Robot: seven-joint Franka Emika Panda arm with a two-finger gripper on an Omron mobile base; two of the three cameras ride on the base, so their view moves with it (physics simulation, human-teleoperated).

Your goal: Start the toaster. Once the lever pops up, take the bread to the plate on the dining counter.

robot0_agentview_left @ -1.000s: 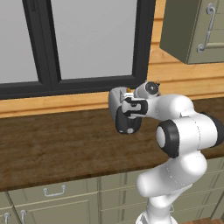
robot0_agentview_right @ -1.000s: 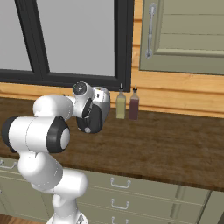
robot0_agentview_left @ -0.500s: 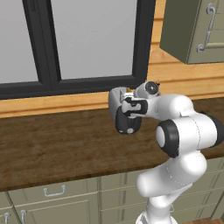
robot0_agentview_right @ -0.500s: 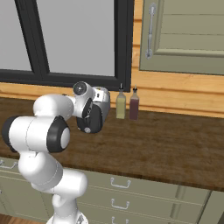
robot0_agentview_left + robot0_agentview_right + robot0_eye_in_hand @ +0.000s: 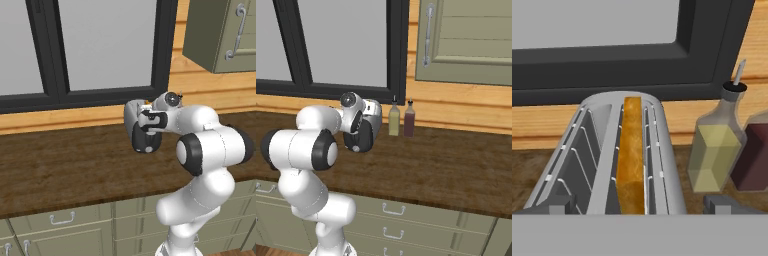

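The toaster (image 5: 607,150) is a rounded silver-grey box with two long slots, and it stands on the wood worktop under the window. The bread (image 5: 632,155), a tan slice, stands on edge in the right-hand slot. My gripper (image 5: 639,206) hovers just above the toaster's near end, open, with one fingertip on each side of the body and nothing held. In the base views the toaster (image 5: 135,117) (image 5: 373,116) sits under my hand, its black end panel (image 5: 146,141) facing the front. The lever is too small to make out. The plate and the dining counter are out of view.
A pale yellow bottle (image 5: 714,155) (image 5: 394,120) and a dark red bottle (image 5: 754,160) (image 5: 409,120) stand close to the toaster's right. A dark window frame (image 5: 100,95) runs behind. A wall cabinet (image 5: 471,40) hangs upper right. Drawer fronts (image 5: 393,210) line the worktop's front.
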